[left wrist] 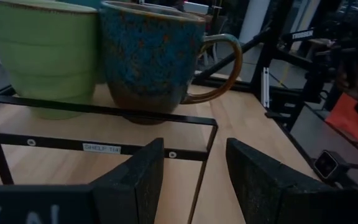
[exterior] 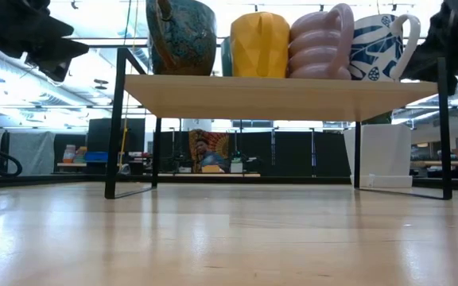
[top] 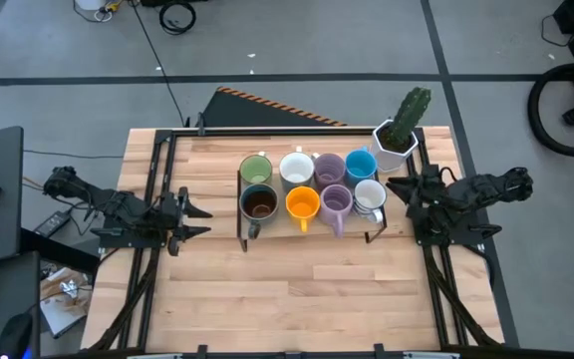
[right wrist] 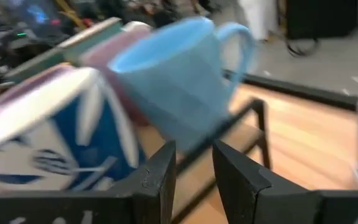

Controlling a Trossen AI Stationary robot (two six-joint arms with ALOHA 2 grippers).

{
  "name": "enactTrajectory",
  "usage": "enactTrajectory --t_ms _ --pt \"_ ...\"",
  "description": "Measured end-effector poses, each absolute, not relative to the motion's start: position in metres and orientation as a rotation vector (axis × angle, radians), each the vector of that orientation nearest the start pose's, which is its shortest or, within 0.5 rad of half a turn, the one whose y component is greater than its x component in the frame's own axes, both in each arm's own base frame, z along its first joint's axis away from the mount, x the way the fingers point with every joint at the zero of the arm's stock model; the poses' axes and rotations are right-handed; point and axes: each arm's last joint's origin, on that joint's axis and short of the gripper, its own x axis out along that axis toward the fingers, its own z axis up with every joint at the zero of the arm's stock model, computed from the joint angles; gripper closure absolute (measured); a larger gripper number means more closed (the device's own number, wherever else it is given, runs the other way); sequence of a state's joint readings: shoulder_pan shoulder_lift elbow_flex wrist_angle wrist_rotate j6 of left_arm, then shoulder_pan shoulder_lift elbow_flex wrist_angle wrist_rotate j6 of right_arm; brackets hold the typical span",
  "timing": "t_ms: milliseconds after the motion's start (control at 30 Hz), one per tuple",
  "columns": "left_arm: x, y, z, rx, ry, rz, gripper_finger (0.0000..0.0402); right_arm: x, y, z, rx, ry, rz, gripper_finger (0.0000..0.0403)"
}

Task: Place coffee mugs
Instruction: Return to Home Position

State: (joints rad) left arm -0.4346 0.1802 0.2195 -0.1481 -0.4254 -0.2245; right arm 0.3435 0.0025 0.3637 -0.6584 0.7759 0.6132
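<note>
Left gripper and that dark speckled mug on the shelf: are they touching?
Apart. The high view shows bare table between the left gripper and the dark speckled mug; the gripper is open, holding nothing.

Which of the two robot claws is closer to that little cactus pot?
The right one. The right gripper sits just beside the cactus pot, at the right end of the shelf; the left gripper is far off, beyond the left end.
</note>
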Motion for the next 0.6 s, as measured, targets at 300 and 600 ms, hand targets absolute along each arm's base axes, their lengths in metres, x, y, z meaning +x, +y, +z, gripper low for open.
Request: enactTrajectory --t_ms 300,600 --pt "0.099 -0.034 0.18 -0.186 0.06 0.008 0.0221 0.051 -0.003 0.216 0.525 0.137 -0.498 0.0291" --pt "0.099 -0.033 0.178 -0.168 0.046 0.031 0.0221 0.05 -0.003 0.213 0.531 0.168 -0.491 0.0291"
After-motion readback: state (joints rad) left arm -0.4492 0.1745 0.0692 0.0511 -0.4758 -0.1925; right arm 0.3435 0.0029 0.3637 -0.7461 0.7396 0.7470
